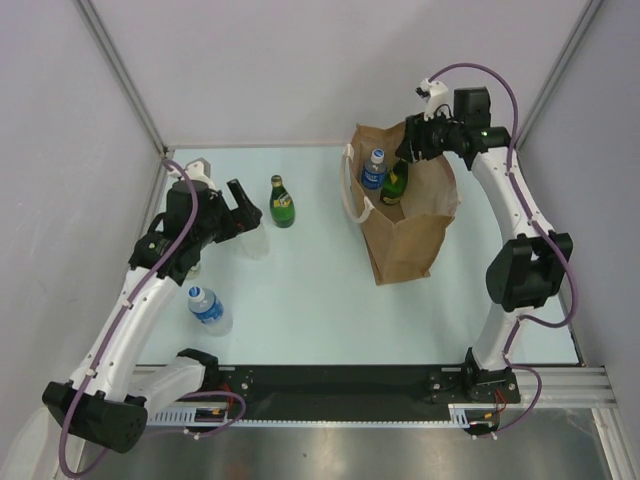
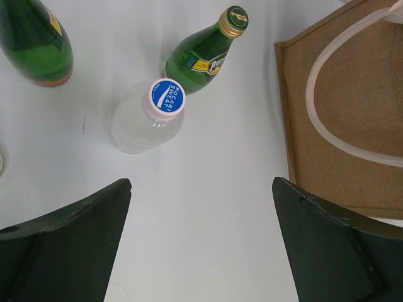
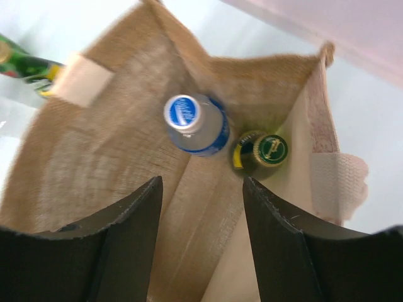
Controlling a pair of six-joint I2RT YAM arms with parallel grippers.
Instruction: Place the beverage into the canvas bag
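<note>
On the left side of the table (image 1: 320,300), a blue-labelled bottle (image 1: 208,308) sits close to the left arm. The left claw (image 2: 201,189) hangs with its jaws spread wide and nothing between them. Just ahead of it stands a clear bottle (image 2: 148,119) with a blue-and-white cap, and just beside that a green bottle (image 2: 201,53); whether the two touch I cannot tell. Three drinks at least therefore remain outside the bag.

Further right, the canvas bag (image 1: 410,240) stands upright with its mouth open and a white handle (image 1: 350,195) drooping over its left edge. Inside it, a capped water bottle (image 3: 195,123) and a dark green bottle (image 3: 261,151) rest side by side. The right claw (image 3: 201,182) hovers over the opening, jaws apart and gripping nothing.

The main risks, as I judge them:

- **Knocking a neighbour:** if the left claw closes on the clear bottle off-centre, a finger could push the green bottle over.
- **Slipping:** the clear bottle looks smooth and light, so a shallow grip may let it slide.
- **Catching the bag:** the right claw could snag the soft rim and tilt the bag.
- **Blocked entry:** the drooping handle could foul a bottle brought in from the left.
</note>
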